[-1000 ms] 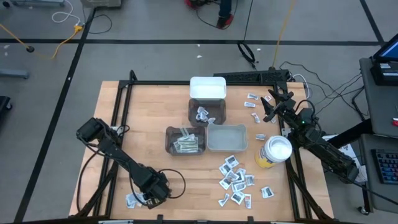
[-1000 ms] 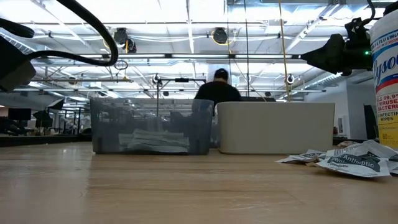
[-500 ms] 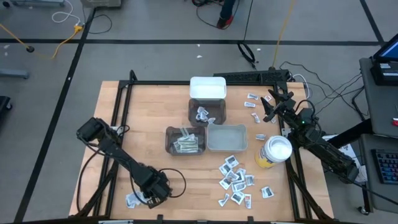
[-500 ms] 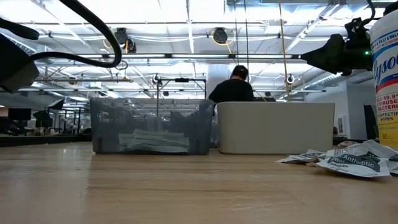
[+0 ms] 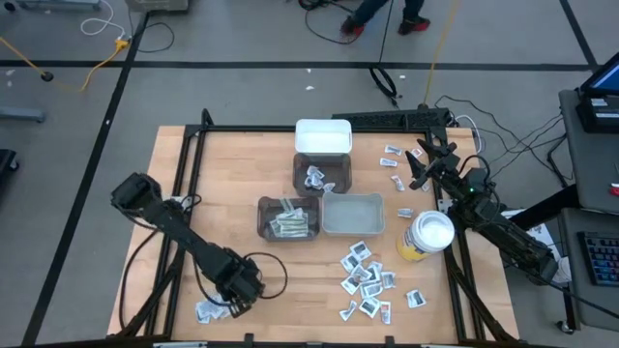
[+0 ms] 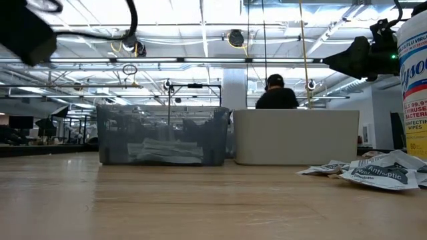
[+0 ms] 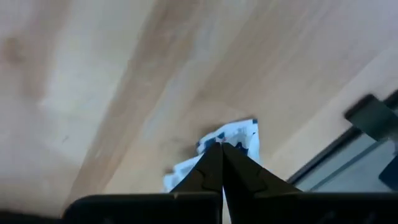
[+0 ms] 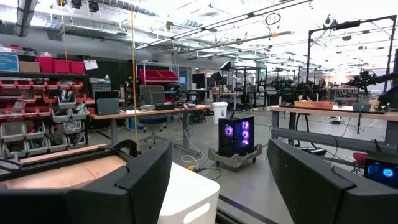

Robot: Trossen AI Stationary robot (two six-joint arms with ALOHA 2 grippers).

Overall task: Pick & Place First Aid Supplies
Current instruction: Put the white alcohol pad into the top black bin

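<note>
On the right of the table stood a yellow canister (image 6: 413,87) whose label could be read in part from table height: blue script beginning "Lyso", above it "& FLU VIRUS", and below it "99.9%", "VIRUSES", "BACTERIA" and "DISINFECTING WIPES". Just beside it, lower and nearer, lay a white packet (image 6: 381,175) printed in dark letters with "Antiseptic"; the smaller line under that word was too fine to make out. The print on the other packets scattered over the table could not be read, and nothing else in the room carried legible lettering.
</note>
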